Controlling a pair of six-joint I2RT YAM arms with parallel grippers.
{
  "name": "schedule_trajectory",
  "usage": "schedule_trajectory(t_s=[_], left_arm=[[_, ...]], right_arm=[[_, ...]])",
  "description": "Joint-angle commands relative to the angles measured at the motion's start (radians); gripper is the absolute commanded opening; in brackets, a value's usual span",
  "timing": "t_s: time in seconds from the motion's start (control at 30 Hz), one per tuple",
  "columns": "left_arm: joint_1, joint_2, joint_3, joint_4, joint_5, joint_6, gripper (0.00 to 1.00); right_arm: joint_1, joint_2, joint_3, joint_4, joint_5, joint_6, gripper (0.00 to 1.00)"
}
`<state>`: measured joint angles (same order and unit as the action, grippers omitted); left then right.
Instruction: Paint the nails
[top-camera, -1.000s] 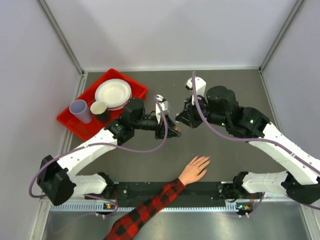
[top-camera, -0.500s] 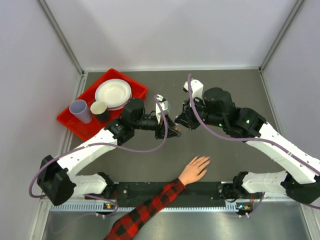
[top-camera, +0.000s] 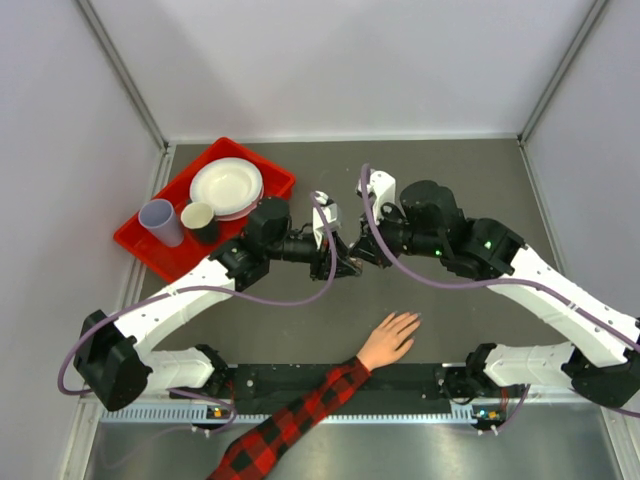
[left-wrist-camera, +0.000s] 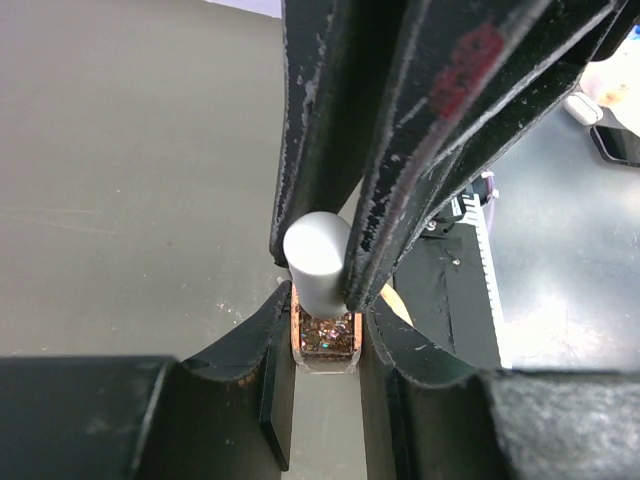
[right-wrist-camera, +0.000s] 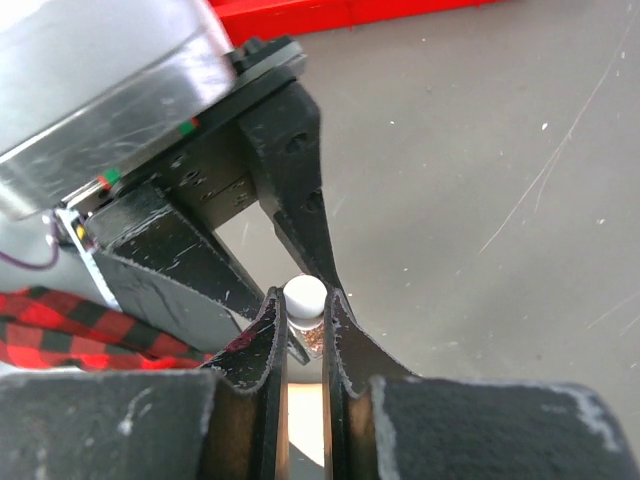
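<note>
A small bottle of glittery copper nail polish (left-wrist-camera: 325, 340) with a pale grey cap (left-wrist-camera: 318, 262) is held above the table between both arms. My left gripper (left-wrist-camera: 325, 322) is shut on the bottle's glass body. My right gripper (right-wrist-camera: 304, 303) is shut on the cap (right-wrist-camera: 304, 294). In the top view the two grippers meet at mid-table, left gripper (top-camera: 343, 267) against right gripper (top-camera: 357, 257). A peach-coloured hand (top-camera: 388, 339) with a plaid sleeve (top-camera: 300, 412) lies flat near the front edge, fingers spread. Its nails (top-camera: 411, 320) are pale.
A red tray (top-camera: 272, 172) at the back left holds white plates (top-camera: 226, 186), a lavender cup (top-camera: 160, 221) and a small dark cup (top-camera: 200, 218). The hand lies just in front of and below the joined grippers. Grey walls close in the table.
My right wrist has swung left and closer to the left gripper while staying shut on the cap. The left arm, the bottle and the hand have stayed put.
</note>
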<state>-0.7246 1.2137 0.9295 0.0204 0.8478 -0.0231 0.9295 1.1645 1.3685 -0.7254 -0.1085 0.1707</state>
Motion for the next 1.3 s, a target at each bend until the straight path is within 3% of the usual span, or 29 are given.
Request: schedule_trajectory(t_s=[0.0,0.17,0.27,0.33,0.37,0.4,0.5,0.6,0.67,0.73,0.8,0.83,0.9,0.93,1.0,1.07,1.17,1.2,1.27], left_arm=[[-0.001,-0.019,0.045,0.047,0.011,0.038,0.00],[-0.001,-0.037,0.046,0.024,-0.006,0.069,0.00],[-0.001,-0.060,0.040,0.018,-0.110,0.083,0.00],[-0.001,-0.081,0.019,0.048,-0.284,0.066,0.00],[-0.001,-0.100,-0.001,0.081,-0.343,0.058,0.00],[-0.001,-0.106,-0.009,0.093,-0.415,0.051,0.00],[0.001,-0.115,-0.017,0.111,-0.536,0.038,0.00],[0.001,-0.135,-0.040,0.150,-0.533,0.032,0.00],[0.001,-0.147,-0.055,0.158,-0.514,0.026,0.00],[0.001,-0.149,-0.057,0.158,-0.495,0.028,0.00],[0.001,-0.149,-0.055,0.154,-0.466,0.028,0.00],[0.001,-0.148,-0.051,0.147,-0.455,0.031,0.00],[0.001,-0.141,-0.043,0.139,-0.402,0.037,0.00],[0.001,-0.138,-0.040,0.135,-0.379,0.040,0.00],[0.001,-0.125,-0.029,0.119,-0.310,0.041,0.00],[0.001,-0.102,-0.009,0.090,-0.254,0.051,0.00],[0.001,-0.062,0.038,0.024,-0.088,0.072,0.00],[0.001,-0.053,0.046,0.021,-0.040,0.063,0.00],[0.001,-0.029,0.061,0.029,0.121,0.049,0.00]], right_arm=[[0.012,0.009,0.020,-0.028,-0.086,-0.138,0.00],[-0.034,0.038,0.038,-0.081,-0.198,-0.197,0.00],[-0.035,0.044,0.041,-0.068,-0.125,-0.109,0.00],[-0.012,0.046,0.035,-0.037,0.016,-0.016,0.00],[0.061,0.050,0.027,-0.026,0.105,0.083,0.00],[0.112,0.061,0.026,-0.014,0.321,0.123,0.00],[0.265,0.134,0.069,-0.084,0.717,0.398,0.00],[0.344,0.223,0.119,-0.153,0.893,0.533,0.00],[0.347,0.239,0.150,-0.212,0.906,0.562,0.00],[0.347,0.210,0.121,-0.149,0.869,0.547,0.00],[0.345,0.179,0.095,-0.083,0.805,0.485,0.10],[0.345,0.150,0.084,-0.068,0.787,0.463,0.22],[0.345,0.121,0.076,-0.023,0.718,0.359,0.32],[0.345,0.092,0.080,-0.014,0.701,0.322,0.50],[0.339,0.051,0.077,0.010,0.615,0.222,0.68],[0.309,-0.018,0.078,0.011,0.557,0.155,0.73],[0.186,-0.095,0.063,0.031,0.272,0.055,0.78],[0.146,-0.100,0.063,0.015,0.075,0.030,0.77],[0.062,-0.097,0.072,-0.008,-0.157,-0.043,0.75]])
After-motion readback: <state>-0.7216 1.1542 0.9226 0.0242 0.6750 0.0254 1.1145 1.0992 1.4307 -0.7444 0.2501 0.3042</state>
